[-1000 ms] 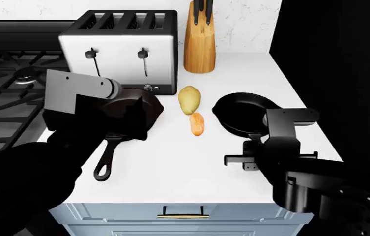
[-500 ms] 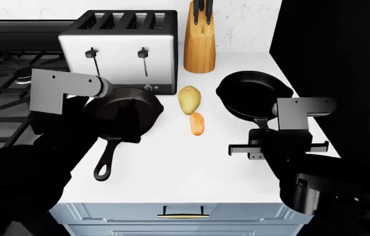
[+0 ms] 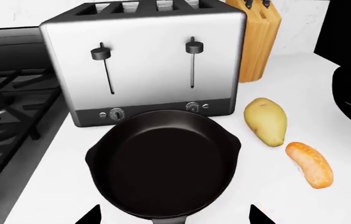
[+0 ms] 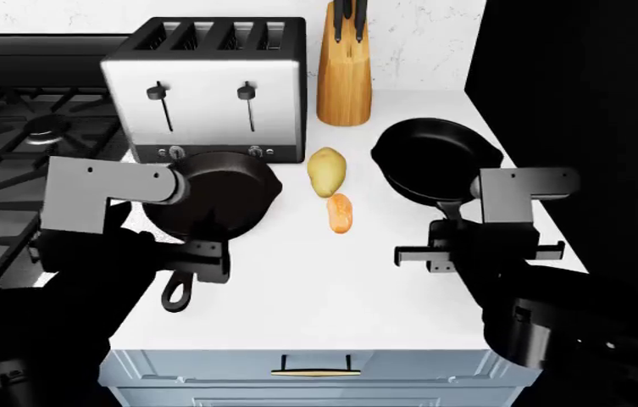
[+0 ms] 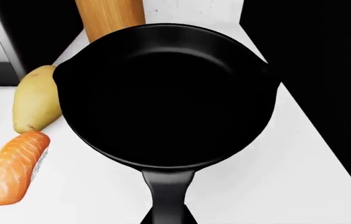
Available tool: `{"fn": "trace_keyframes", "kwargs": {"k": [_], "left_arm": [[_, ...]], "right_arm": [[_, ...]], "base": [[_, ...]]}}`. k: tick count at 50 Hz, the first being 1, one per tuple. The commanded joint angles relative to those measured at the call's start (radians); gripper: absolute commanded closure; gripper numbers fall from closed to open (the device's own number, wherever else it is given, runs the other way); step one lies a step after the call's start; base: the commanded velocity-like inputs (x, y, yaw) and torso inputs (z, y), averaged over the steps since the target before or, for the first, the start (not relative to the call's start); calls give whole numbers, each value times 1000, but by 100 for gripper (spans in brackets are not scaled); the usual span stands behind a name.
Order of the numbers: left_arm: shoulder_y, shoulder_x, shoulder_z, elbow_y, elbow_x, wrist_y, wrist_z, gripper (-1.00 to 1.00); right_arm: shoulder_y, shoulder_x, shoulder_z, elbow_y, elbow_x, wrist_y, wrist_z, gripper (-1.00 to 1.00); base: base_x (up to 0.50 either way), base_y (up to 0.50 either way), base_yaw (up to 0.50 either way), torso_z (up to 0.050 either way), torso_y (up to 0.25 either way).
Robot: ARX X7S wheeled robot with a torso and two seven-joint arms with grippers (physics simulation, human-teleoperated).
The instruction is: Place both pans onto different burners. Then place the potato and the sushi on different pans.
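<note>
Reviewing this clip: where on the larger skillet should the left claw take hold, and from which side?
Grip the larger skillet by its long handle, coming from the counter's front edge. The handle points toward the robot and ends in a loop, with bare counter beside it, whereas the toaster crowds the far rim. The left claw is already near it.

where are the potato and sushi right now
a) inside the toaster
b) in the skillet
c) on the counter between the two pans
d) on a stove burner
c: the potato and sushi lie on the white counter, between the long-handled skillet and the smaller pan.
</note>
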Motion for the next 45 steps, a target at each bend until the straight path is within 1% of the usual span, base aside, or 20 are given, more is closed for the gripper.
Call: {"fn": "trace_keyframes", "kwargs": {"k": [1, 4, 10, 18, 26, 36, 45], "left_arm": [[101, 12, -23, 8, 96, 56, 55, -100], [123, 16, -21, -7, 130, 74, 89, -100], [143, 29, -12, -30, 161, 92, 118, -100], [136, 35, 22, -64, 156, 72, 129, -100], [97, 38, 49, -97, 125, 41, 112, -100], [91, 46, 78, -141, 201, 66, 165, -100], [117, 43, 89, -158, 248, 96, 201, -100]], "right_arm": [[20, -2, 14, 4, -52, -10, -33, 100], [24, -2, 11, 7, -51, -7, -34, 100], [24, -5, 5, 19, -61, -13, -40, 100], [13, -5, -4, 37, -81, -31, -59, 100], [6, -5, -11, 52, -98, -46, -73, 100], [6, 3, -13, 53, -93, -37, -69, 100], [2, 5, -18, 60, -99, -44, -77, 100]], "base": [[0, 0, 0, 0, 10], [0, 0, 0, 0, 0], [0, 0, 0, 3, 2], [0, 0, 0, 0, 1], [0, 0, 0, 0, 3], [0, 0, 0, 1, 2], [0, 0, 0, 0, 1]]}}
